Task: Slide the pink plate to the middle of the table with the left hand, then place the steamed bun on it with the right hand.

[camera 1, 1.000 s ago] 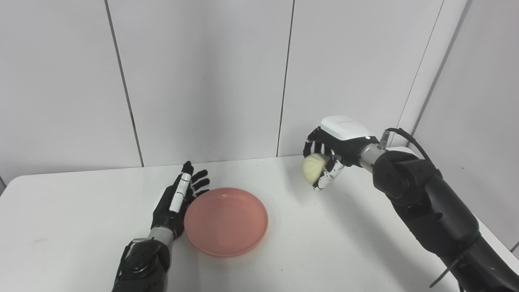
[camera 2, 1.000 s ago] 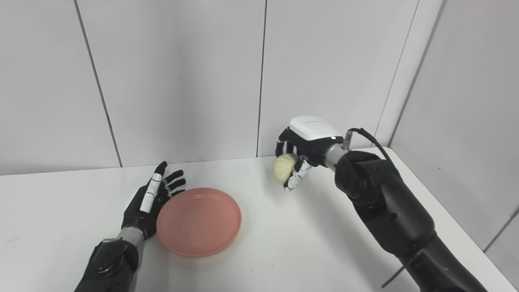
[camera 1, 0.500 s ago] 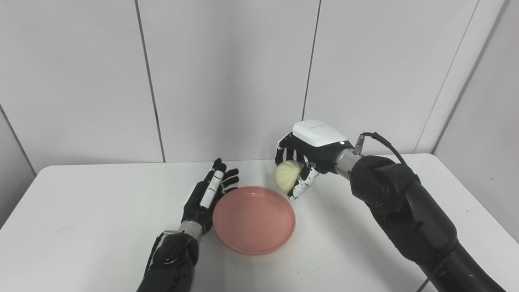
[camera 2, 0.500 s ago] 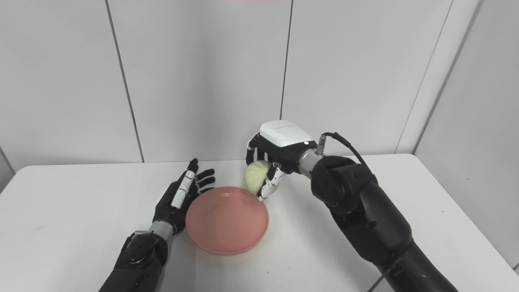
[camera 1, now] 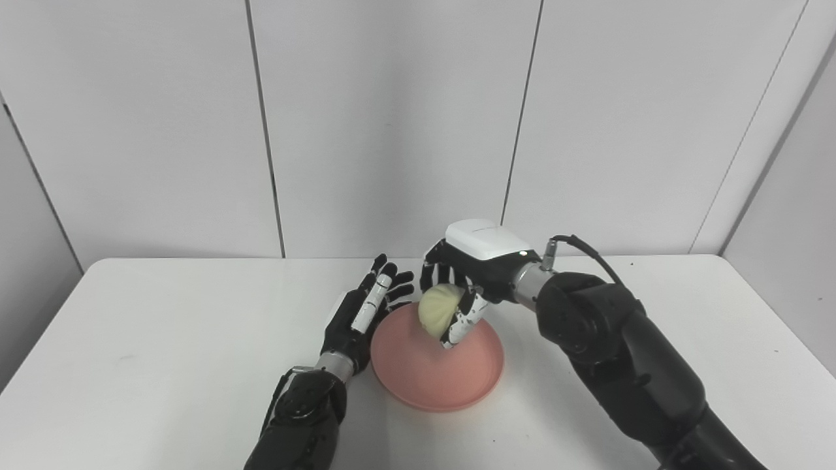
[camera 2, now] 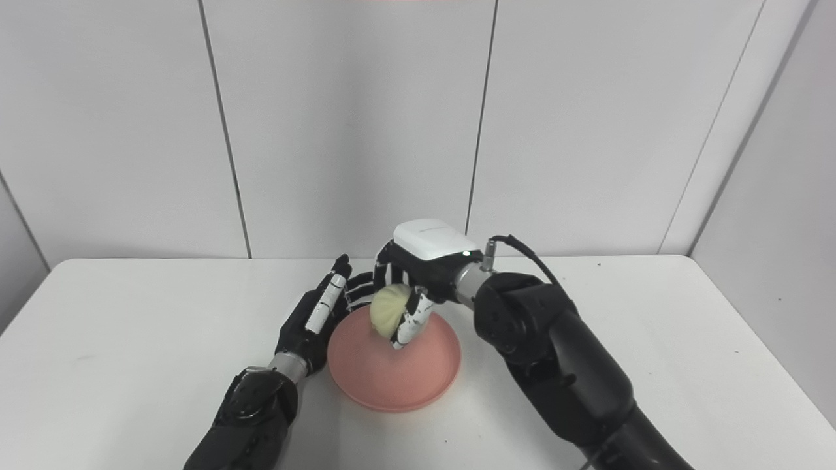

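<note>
Pink plate (camera 1: pixel 450 385) sat mid-surface (camera 1: pixel 163 339). Right robot hand (camera 1: pixel 467 287) clasped the steamed bun (camera 1: pixel 436 309) above the plate's far side. Left robot hand (camera 1: pixel 362 316), fingers spread, empty, lay against the plate's left rim.

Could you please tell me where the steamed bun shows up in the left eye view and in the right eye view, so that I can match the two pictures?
Left eye view: the steamed bun sits just right of centre, held in the right hand above the pink plate.
Right eye view: the steamed bun sits just left of centre, over the plate's far part.
Shared landmark: the right hand's white back cover, directly above the bun in both.
</note>
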You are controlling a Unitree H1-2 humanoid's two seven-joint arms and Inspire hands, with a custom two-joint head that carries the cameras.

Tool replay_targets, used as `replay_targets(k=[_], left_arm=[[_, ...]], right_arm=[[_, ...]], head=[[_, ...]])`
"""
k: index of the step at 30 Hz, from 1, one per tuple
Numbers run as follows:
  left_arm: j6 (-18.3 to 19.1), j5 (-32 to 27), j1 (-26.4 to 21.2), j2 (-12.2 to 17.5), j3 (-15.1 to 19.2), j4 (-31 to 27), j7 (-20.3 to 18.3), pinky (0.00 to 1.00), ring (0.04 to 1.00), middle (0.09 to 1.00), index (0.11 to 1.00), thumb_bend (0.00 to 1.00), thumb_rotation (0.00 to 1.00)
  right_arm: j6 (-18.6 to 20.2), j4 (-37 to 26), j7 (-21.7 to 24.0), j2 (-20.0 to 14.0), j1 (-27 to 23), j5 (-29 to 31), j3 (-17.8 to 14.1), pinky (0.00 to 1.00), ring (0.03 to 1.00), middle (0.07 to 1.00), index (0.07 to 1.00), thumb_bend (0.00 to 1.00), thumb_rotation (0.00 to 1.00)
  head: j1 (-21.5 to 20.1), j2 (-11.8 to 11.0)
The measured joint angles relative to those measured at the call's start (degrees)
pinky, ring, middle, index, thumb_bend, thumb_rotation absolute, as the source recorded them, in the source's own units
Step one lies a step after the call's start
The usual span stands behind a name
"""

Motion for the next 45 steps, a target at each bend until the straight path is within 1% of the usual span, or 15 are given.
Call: replay_targets(k=[5,11,16,19,21,26,30,34,35,36,37,38,40,42,45], left_arm=[[0.0,0.0,0.1,-0.1,0.0,-0.3,0.0,0.74,0.821,0.819,0.984,0.71,0.73],[0.0,0.2,0.2,-0.1,-0.2,-0.4,0.1,0.75,0.827,0.822,0.983,0.73,0.74],[0.2,0.2,0.2,0.0,-0.2,-0.6,0.1,0.74,0.829,0.825,0.987,0.73,0.73],[0.3,0.2,0.4,0.0,-0.2,-0.9,0.1,0.74,0.826,0.824,0.989,0.73,0.74],[0.5,0.2,0.4,0.0,-0.2,-1.1,0.1,0.74,0.825,0.825,0.988,0.73,0.74],[1.0,0.8,0.5,-0.1,-0.5,-1.5,0.4,0.73,0.82,0.826,0.986,0.72,0.75],[1.2,1.1,0.5,-0.1,-0.5,-1.7,0.5,0.73,0.819,0.832,0.988,0.72,0.76],[1.5,1.1,0.7,-0.1,-0.5,-2.0,0.5,0.74,0.823,0.832,0.989,0.72,0.76],[1.5,1.1,0.7,-0.1,-0.5,-2.1,0.5,0.74,0.823,0.833,0.988,0.72,0.76],[1.5,1.1,0.7,-0.1,-0.5,-2.1,0.5,0.74,0.823,0.834,0.987,0.72,0.76],[1.5,1.1,0.7,-0.1,-0.5,-2.1,0.5,0.74,0.822,0.835,0.987,0.72,0.77],[1.5,1.1,0.7,-0.1,-0.5,-2.0,0.5,0.74,0.821,0.835,0.987,0.72,0.77],[1.5,1.1,0.7,-0.1,-0.5,-2.0,0.5,0.73,0.816,0.833,0.986,0.71,0.77],[1.5,1.1,0.7,-0.1,-0.5,-2.1,0.5,0.73,0.816,0.835,0.989,0.71,0.78],[1.5,1.1,0.7,-0.1,-0.5,-2.1,0.5,0.72,0.816,0.834,0.99,0.71,0.78]], right_arm=[[-0.9,3.5,-0.7,0.5,0.1,-0.3,1.1,0.35,0.444,0.473,0.494,0.53,0.0],[-2.2,7.5,-2.2,1.2,1.1,-0.8,2.1,0.39,0.487,0.514,0.47,0.53,0.0],[-3.3,10.2,-3.7,1.6,1.9,-0.8,2.5,0.32,0.421,0.459,0.495,0.53,0.0],[-4.1,11.6,-5.0,1.6,2.0,-0.8,2.5,0.37,0.484,0.522,0.472,0.53,0.0],[-5.2,12.0,-5.4,1.6,2.0,-0.6,2.5,0.34,0.446,0.489,0.484,0.53,0.0],[-5.9,13.5,-6.6,1.7,2.2,-0.5,2.5,0.33,0.426,0.459,0.496,0.53,0.0],[-6.2,14.2,-7.2,1.8,2.2,-0.5,2.6,0.36,0.448,0.484,0.488,0.53,0.0],[-6.2,14.5,-7.3,2.0,2.2,-0.4,2.7,0.34,0.423,0.442,0.517,0.53,0.01],[-6.2,14.5,-7.3,2.0,2.2,-0.4,2.8,0.35,0.44,0.447,0.519,0.53,0.01],[-6.2,14.5,-7.2,2.0,2.2,-0.5,3.0,0.4,0.488,0.537,0.503,0.52,0.11],[-6.2,14.5,-7.0,2.0,2.2,-0.7,3.3,0.49,0.58,0.627,0.574,0.73,0.22],[-6.2,14.5,-6.5,2.0,2.1,-0.8,3.5,0.51,0.597,0.643,0.59,0.77,0.24],[-6.0,14.4,-5.4,2.0,2.1,-1.4,3.9,0.6,0.69,0.725,0.655,0.92,0.34],[-5.6,14.2,-4.2,2.0,2.1,-2.2,4.1,0.64,0.746,0.781,0.69,0.98,0.39],[-5.4,13.6,-3.0,1.9,2.1,-3.0,4.1,0.66,0.769,0.81,0.707,1.0,0.41]], head=[[-0.2,0.2],[-0.4,0.4],[-0.4,0.5],[-0.4,0.5],[-0.4,0.6],[-0.4,0.7],[-0.4,0.8],[-0.4,0.8],[-0.4,0.9],[-0.4,0.9],[-0.4,0.9],[-0.4,0.9],[-0.4,0.9],[-0.4,0.9],[-0.5,0.9]])
